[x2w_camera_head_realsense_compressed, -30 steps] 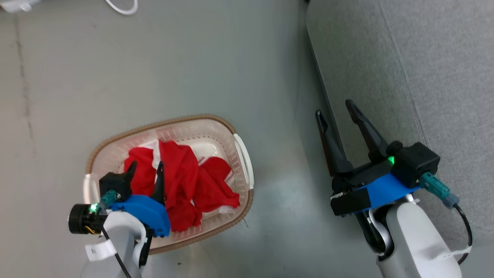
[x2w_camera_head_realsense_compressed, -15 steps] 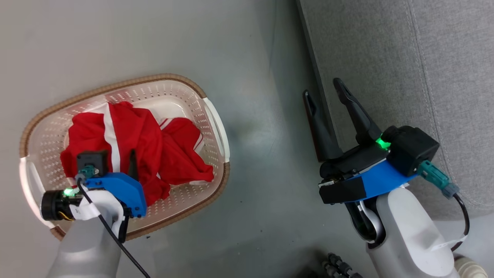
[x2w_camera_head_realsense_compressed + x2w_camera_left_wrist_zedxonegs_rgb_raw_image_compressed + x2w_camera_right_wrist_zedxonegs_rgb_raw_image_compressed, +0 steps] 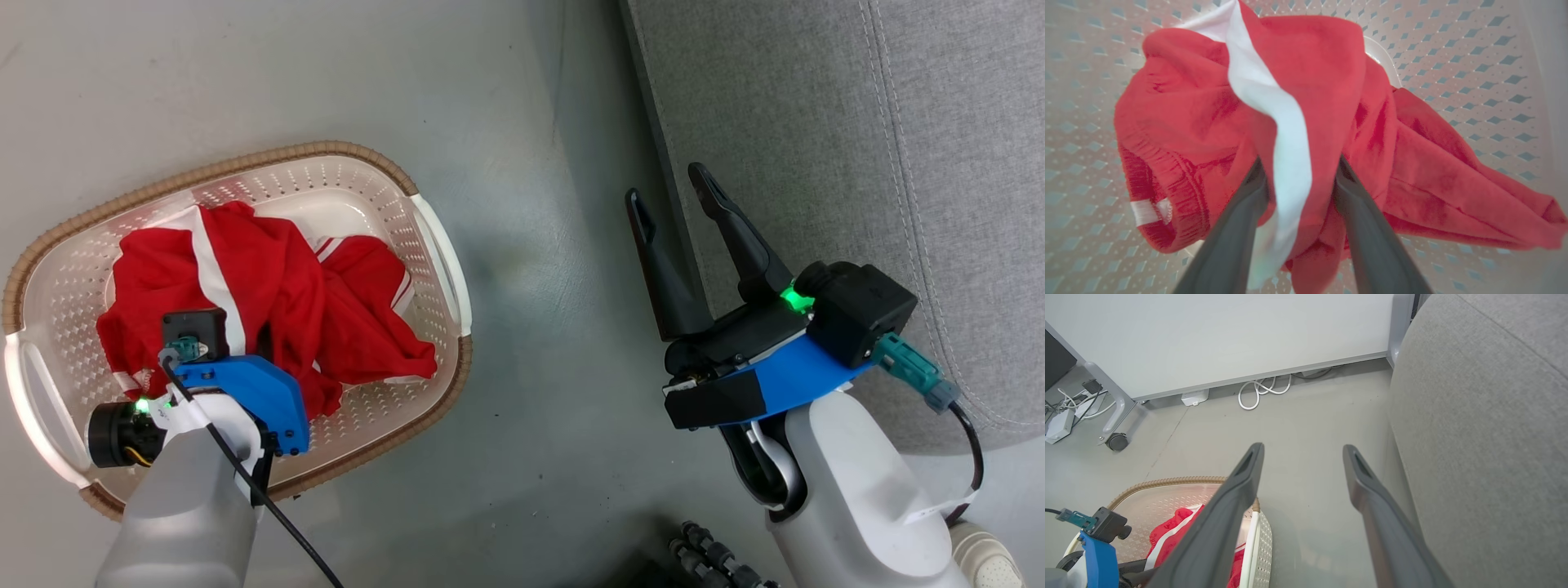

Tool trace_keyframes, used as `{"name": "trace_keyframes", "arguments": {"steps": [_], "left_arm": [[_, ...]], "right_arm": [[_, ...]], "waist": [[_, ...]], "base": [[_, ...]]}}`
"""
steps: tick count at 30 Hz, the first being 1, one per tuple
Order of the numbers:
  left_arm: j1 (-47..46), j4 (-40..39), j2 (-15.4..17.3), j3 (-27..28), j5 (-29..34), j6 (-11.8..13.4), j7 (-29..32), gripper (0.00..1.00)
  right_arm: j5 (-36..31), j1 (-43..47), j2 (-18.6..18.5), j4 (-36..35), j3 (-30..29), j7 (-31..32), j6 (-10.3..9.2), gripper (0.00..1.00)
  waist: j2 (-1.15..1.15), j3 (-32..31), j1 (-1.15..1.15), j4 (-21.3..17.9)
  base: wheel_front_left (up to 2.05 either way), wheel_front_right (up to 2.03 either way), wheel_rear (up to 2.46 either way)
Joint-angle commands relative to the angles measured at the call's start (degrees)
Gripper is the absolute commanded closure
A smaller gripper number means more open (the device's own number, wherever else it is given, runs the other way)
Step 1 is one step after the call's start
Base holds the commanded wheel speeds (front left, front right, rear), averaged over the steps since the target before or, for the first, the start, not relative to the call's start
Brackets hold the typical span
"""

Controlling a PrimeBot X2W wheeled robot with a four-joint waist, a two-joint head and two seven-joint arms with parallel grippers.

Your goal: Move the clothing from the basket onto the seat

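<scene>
Inside your basket (image 3: 343,151): left jaws newly sunk astride a clothing (image 3: 1314,65) fold, narrowing toward first grip; right jaws spread.

My forearms (image 3: 849,490) are pale grey, with blue wrist plates (image 3: 796,377), black camera blocks (image 3: 857,314), teal plugs (image 3: 902,365), green lights (image 3: 788,298) and black cables (image 3: 978,461); the right gripper (image 3: 665,181) has long dark fingers (image 3: 735,237).

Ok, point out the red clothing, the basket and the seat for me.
clothing (image 3: 351,318), head view, red fold at the heap's middle.
basket (image 3: 359,188), head view, perforated far wall.
seat (image 3: 784,98), head view, bare grey upholstery.
</scene>
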Motion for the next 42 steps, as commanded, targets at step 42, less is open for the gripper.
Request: {"name": "trace_keyframes", "arguments": {"steps": [42], "left_arm": [[11.5, -5.5, -5.8, -17.8, -2.2, -4.0, -4.0, 1.00]], "right_arm": [[-6.7, 11.2, -0.2, 8.6, -6.9, 5.3, 0.02, 0.00]], "waist": [[0.00, -32.6, -0.01, 11.8]], "base": [[0.00, 0.00, 0.00]]}}
